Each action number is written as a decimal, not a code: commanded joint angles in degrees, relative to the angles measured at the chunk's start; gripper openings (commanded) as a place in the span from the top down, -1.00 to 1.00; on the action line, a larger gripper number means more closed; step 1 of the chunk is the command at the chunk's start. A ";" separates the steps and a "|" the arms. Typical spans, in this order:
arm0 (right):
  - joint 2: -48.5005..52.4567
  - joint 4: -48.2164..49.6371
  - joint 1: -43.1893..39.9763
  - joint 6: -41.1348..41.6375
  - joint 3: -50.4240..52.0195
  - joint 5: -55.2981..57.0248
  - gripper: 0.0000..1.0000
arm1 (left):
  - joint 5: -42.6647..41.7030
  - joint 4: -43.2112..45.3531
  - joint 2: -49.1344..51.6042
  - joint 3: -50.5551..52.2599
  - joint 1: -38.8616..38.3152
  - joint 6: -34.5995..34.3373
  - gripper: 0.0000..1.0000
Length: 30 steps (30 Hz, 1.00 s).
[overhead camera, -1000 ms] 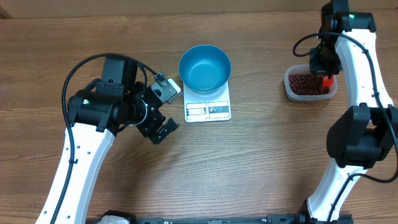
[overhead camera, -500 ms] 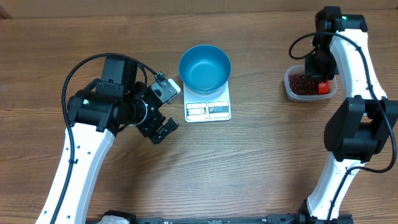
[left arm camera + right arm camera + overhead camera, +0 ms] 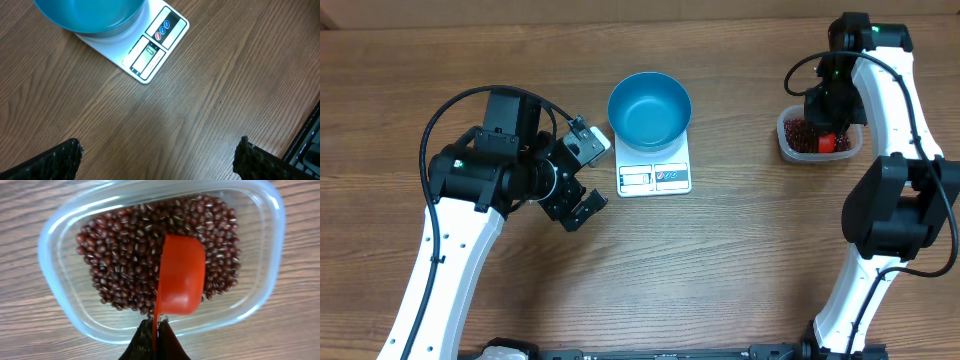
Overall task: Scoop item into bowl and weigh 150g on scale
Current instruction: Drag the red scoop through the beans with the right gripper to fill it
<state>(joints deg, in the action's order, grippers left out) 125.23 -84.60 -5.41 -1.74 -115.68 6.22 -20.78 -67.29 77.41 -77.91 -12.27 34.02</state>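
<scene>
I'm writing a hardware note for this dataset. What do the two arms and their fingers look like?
Both arms have white, rounded link shells joined by black joint housings. The left arm carries a looping black cable; the right arm has a black cable and a small green light near its top. The left fingers are black with a rough texture.

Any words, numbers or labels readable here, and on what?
Display of the scale: faint digits, too blurred to read.
Buttons beside it: small red and blue round signs, symbols too small to read.
Blue bowl, clear tub, red scoop: no text visible.
</scene>
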 commanded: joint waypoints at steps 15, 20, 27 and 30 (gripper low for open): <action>2.45 0.24 -10.14 -0.31 0.24 -21.75 0.92 | 0.00 0.17 -0.92 0.17 0.35 -1.01 -1.00; 2.75 0.04 -12.17 -0.31 0.24 -22.43 0.92 | 0.00 0.17 -0.92 0.17 0.35 -1.01 -0.99; 2.84 1.60 -12.35 -3.74 3.26 -26.38 0.93 | 0.02 0.17 -0.92 0.17 0.35 -1.01 -0.99; 2.84 3.17 -12.35 -3.72 5.60 -26.56 0.92 | 0.00 0.17 -0.92 0.17 0.35 -1.01 -0.99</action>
<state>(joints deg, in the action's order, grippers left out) 126.91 -82.52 -17.93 -3.92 -113.47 -18.79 -20.78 -67.29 77.41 -77.91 -12.27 34.04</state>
